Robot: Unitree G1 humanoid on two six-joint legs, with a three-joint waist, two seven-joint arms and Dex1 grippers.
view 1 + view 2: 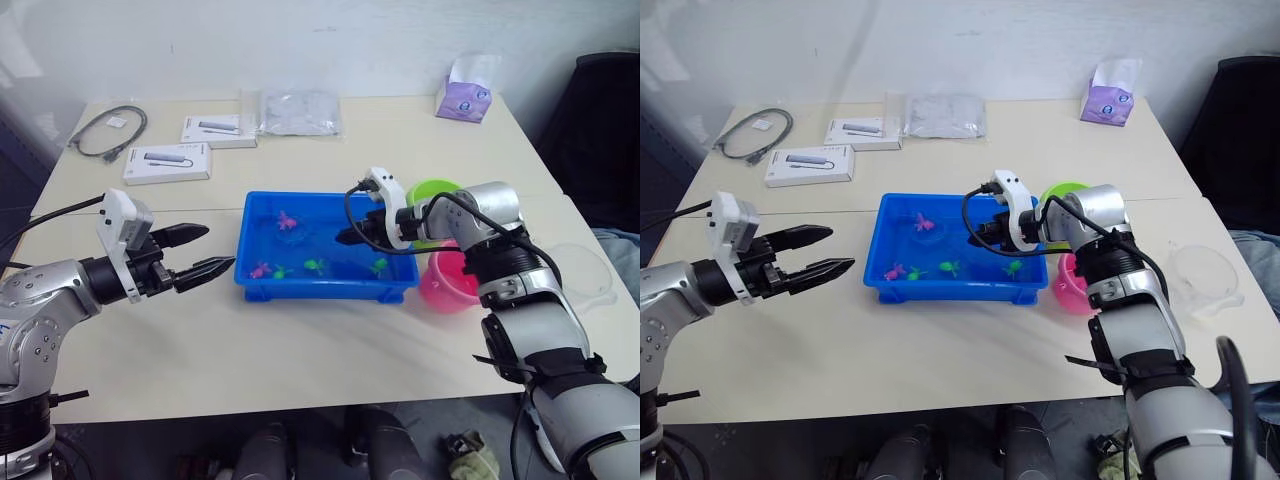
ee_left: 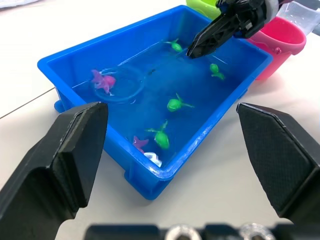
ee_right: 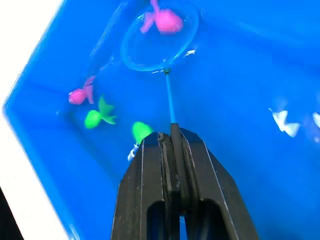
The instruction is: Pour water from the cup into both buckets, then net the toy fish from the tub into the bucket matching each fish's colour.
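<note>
Pinching the thin handle of the net (image 3: 168, 95) between its closed fingers, the right gripper (image 1: 350, 236) hangs over the right half of the tub (image 1: 325, 289), with the net's blue hoop (image 3: 159, 42) lying in the water toward 10 o'clock from it and ringing a pink fish (image 3: 165, 21). Another pink fish (image 3: 80, 94) and two green fish (image 3: 97, 117) sit near the tub's front wall, and further green fish (image 2: 175, 104) lie scattered along the same side. The left gripper (image 1: 200, 253) hovers over the surface just beside the tub's left end, its fingers (image 2: 75, 145) spread apart and holding nothing. The green bucket (image 1: 432, 190) stands at 3 o'clock from the tub, partly behind the right arm, with the pink bucket (image 1: 445, 285) just in front of it. The clear cup (image 1: 1205, 275) rests farther right, near the surface's edge. Toward 12 o'clock lie two white boxes (image 1: 167, 162), a coiled cable (image 1: 108, 130), a plastic bag (image 1: 298, 112) and a tissue pack (image 1: 463, 98).
</note>
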